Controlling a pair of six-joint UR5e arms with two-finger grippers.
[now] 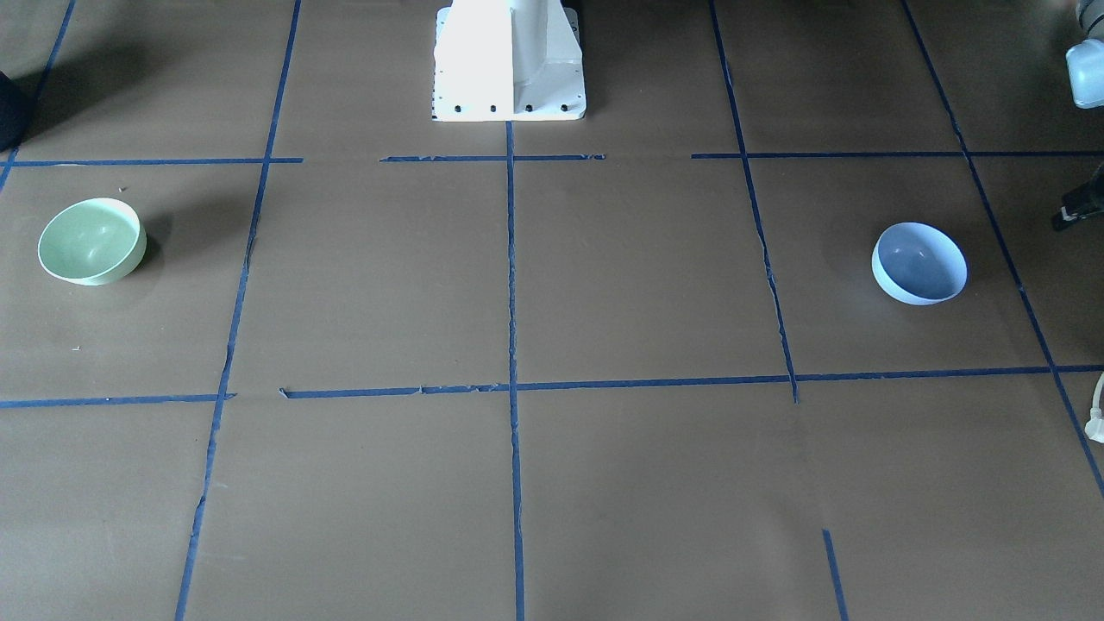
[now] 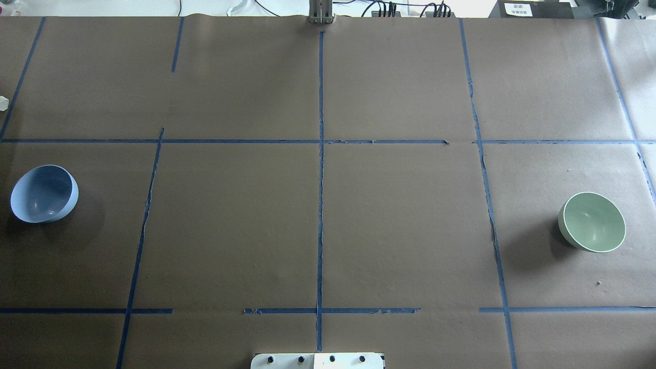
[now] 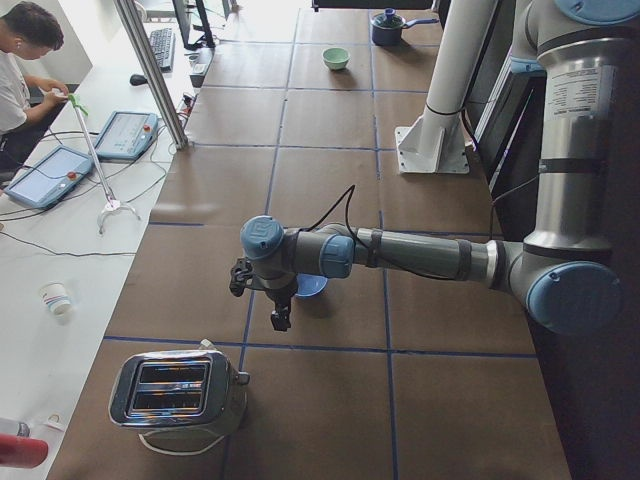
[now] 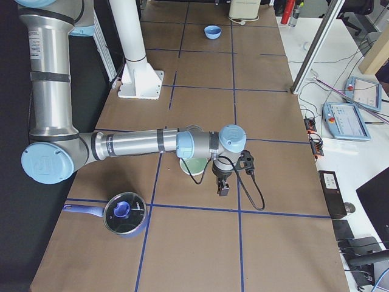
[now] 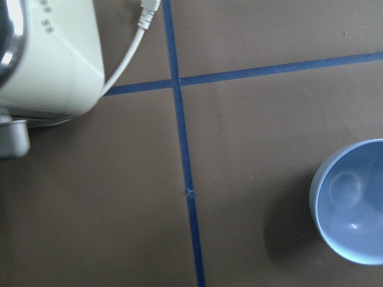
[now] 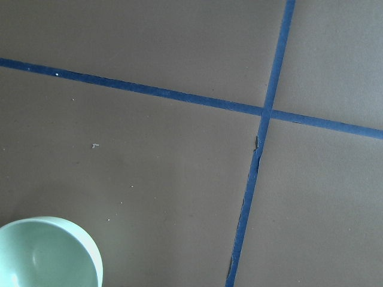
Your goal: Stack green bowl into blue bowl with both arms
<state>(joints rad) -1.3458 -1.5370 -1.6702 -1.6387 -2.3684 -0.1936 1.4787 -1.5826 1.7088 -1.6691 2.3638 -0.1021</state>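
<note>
While left arm (image 3: 420,255) and right arm (image 4: 134,144) are stretched low | blue bowl (image 1: 919,263) is seen just beside left gripper (image 3: 281,321), green bowl (image 1: 91,241) beside right gripper (image 4: 222,189) | finger spread cannot be told

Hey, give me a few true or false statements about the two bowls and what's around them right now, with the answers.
1. The green bowl already sits inside the blue bowl. False: they stand far apart, near opposite ends of the table.
2. The blue bowl is upright and empty. True.
3. The green bowl is on the robot's left side. False: it is on the robot's right, and the blue bowl is on its left.
4. A toaster stands on the table near the left arm. True.
</note>
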